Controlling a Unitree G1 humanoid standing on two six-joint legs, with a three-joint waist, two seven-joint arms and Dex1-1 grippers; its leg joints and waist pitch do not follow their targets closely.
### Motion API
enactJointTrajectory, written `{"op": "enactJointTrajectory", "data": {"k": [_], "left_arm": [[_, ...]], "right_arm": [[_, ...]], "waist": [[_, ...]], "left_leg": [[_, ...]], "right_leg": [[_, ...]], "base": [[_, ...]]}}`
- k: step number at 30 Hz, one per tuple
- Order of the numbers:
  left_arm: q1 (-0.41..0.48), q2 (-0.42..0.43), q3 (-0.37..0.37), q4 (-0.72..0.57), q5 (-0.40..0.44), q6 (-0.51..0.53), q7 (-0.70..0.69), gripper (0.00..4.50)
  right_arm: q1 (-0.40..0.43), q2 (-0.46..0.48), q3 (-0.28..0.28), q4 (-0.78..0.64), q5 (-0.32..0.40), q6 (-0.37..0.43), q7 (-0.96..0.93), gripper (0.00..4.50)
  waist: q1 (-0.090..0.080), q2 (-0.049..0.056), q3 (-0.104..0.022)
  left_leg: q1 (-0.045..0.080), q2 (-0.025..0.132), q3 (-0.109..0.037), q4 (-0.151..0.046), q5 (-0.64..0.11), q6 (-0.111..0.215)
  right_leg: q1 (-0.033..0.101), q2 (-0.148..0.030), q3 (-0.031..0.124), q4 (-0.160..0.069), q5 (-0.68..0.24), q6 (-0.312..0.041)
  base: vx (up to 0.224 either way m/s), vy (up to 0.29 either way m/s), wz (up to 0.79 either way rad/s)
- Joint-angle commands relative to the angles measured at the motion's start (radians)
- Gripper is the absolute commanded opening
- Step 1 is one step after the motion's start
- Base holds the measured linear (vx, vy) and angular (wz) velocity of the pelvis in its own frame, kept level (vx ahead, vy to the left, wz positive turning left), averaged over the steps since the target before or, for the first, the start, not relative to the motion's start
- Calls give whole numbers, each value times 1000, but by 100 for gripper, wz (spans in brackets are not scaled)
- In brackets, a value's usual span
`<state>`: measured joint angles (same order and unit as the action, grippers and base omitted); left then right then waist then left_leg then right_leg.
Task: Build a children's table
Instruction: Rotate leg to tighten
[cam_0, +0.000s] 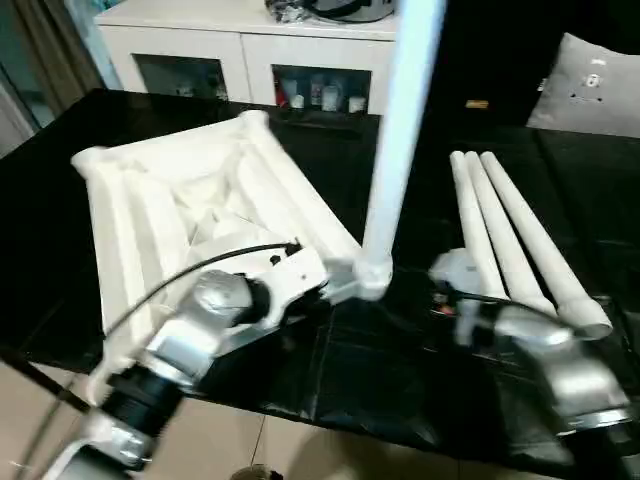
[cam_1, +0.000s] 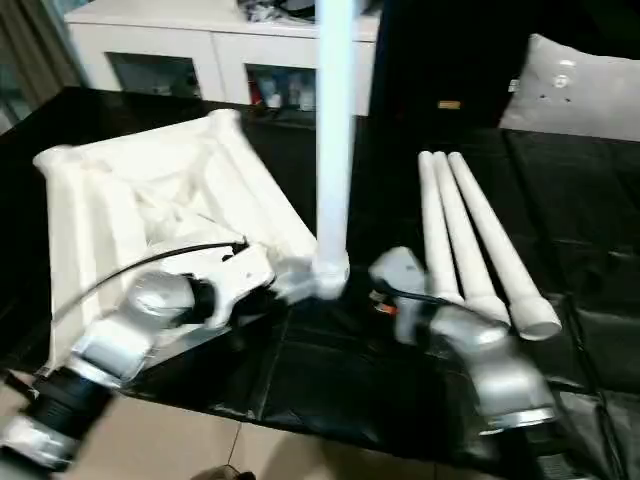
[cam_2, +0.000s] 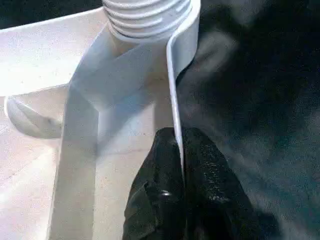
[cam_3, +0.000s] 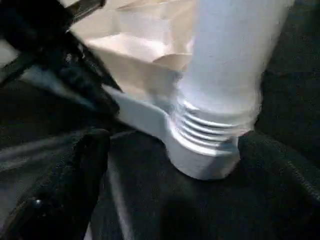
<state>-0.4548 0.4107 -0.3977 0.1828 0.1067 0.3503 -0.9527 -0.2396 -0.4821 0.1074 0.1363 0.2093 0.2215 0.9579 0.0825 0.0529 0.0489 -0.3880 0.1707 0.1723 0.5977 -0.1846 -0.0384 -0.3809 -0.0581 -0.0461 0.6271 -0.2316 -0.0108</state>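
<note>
The children's table (cam_0: 190, 200) lies upside down on the black work surface, ribbed underside up. One white leg (cam_0: 400, 130) stands upright in the near right corner socket (cam_0: 372, 280), its thread (cam_3: 210, 127) partly showing above the socket. My left gripper (cam_2: 180, 137) is shut on the thin rim wall of the tabletop right beside that socket. My right gripper (cam_3: 180, 145) stands open, its black fingers (cam_3: 85, 160) apart on either side of the leg's base. Three loose legs (cam_0: 510, 235) lie side by side to the right.
A white glass-doored cabinet (cam_0: 240, 50) stands behind the work surface, and a grey cushion (cam_0: 590, 85) sits at the back right. The front edge of the black surface (cam_0: 330, 410) runs just below my forearms, with tiled floor beyond it.
</note>
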Motion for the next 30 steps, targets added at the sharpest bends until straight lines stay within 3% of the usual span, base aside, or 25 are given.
{"op": "enactJointTrajectory", "data": {"k": [1, 3, 7, 9, 10, 13, 14, 16, 20, 22, 30], "left_arm": [[-14, 23, -51, 9, 10, -66, -76, 0], [-13, 55, -64, 14, 1, -123, -139, 0], [-11, 125, -93, 6, -38, -207, -289, 0], [-15, 134, -98, 13, -37, -225, -306, 0], [-16, 135, -99, 15, -36, -228, -310, 0], [-23, 141, -102, 28, -34, -251, -329, 0], [-27, 141, -101, 37, -32, -259, -330, 0], [-34, 141, -100, 47, -34, -270, -334, 0], [-42, 141, -102, 61, -32, -285, -338, 0], [-46, 140, -103, 70, -30, -293, -340, 0], [-48, 135, -102, 87, -28, -306, -342, 0]], "right_arm": [[-19, -8, 8, -27, 23, 8, 51, 446], [-30, -34, 25, -26, 21, -5, 100, 446], [-52, -66, 55, -17, 40, -12, 197, 446], [-57, -67, 64, -16, 45, -10, 215, 429], [-57, -66, 67, -16, 45, -10, 220, 429], [-60, -66, 85, -15, 43, -6, 242, 399], [-59, -61, 95, -13, 42, -5, 251, 392], [-58, -53, 104, -10, 41, -3, 259, 362], [-61, -45, 120, 2, 30, -13, 259, 349], [-68, -36, 123, 12, 27, -13, 258, 314], [-73, -12, 130, 25, 33, 5, 248, 275]], "waist": [[2, -6, -61], [9, -6, -62], [18, -5, -65], [20, -4, -64], [22, -9, -64], [26, -9, -62], [24, -14, -62], [25, -11, -63], [28, -12, -65], [27, -11, -64], [26, -11, -64]], "left_leg": [[17, 58, -24, -60, -134, 96], [20, 61, -23, -61, -142, 88], [20, 64, -22, -60, -117, 89], [21, 64, -21, -60, -125, 89], [21, 65, -20, -61, -132, 88], [20, 65, -21, -63, -142, 74], [20, 65, -21, -63, -146, 69], [21, 65, -20, -62, -141, 67], [20, 63, -20, -61, -124, 70], [20, 63, -20, -61, -129, 69], [20, 63, -20, -62, -144, 56]], "right_leg": [[44, -87, 45, -76, -10, -241], [42, -88, 46, -76, -33, -240], [41, -87, 44, -66, 16, -252], [39, -87, 44, -66, 12, -255], [40, -88, 44, -66, -1, -256], [39, -89, 45, -69, -46, -247], [40, -89, 45, -69, -51, -245], [39, -90, 46, -68, -50, -245], [39, -89, 45, -66, -34, -243], [38, -89, 45, -67, -37, -243], [39, -89, 46, -69, -68, -237]], "base": [[0, 0, 0], [0, 0, 0], [0, 0, 0], [0, 0, 0], [0, 0, 0], [0, 0, 0], [0, 0, 0], [0, 0, 0], [0, 0, 0], [0, 0, 0], [0, 0, 0]]}}
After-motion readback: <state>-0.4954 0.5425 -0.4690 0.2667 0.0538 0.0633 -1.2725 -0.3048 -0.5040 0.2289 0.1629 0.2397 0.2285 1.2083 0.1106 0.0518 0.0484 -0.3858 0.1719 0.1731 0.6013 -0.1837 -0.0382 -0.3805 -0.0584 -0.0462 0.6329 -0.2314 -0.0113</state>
